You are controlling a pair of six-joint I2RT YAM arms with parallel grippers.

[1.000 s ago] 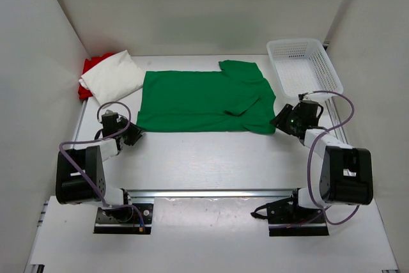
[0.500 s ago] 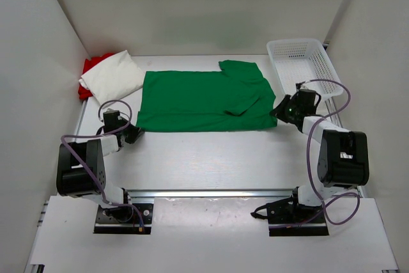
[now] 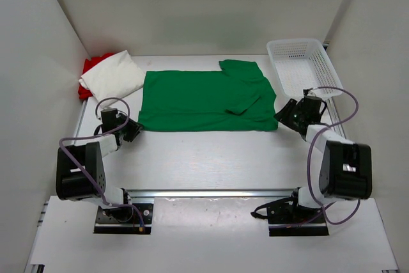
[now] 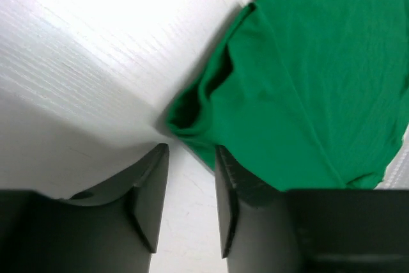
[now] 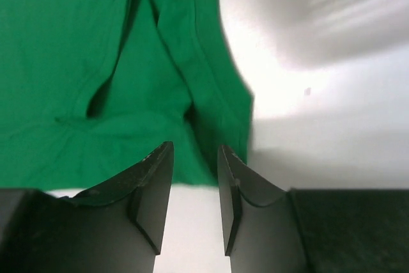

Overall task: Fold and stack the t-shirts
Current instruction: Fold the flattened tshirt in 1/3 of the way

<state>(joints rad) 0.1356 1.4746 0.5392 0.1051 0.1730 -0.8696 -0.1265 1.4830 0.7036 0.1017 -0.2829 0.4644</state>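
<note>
Cloth first: the green shirt [image 3: 204,100] lies spread across the far middle of the worktop [image 3: 211,158], its long axis running left to right. My left pincer [image 3: 133,131] sits just off its near-left corner and my right pincer [image 3: 282,114] just off its near-right corner, so each arm is nearest its own corner. Both pincers are narrowly parted and hold nothing, with the hem straight ahead of the tips. I judge a short reach forward suits each.
</note>
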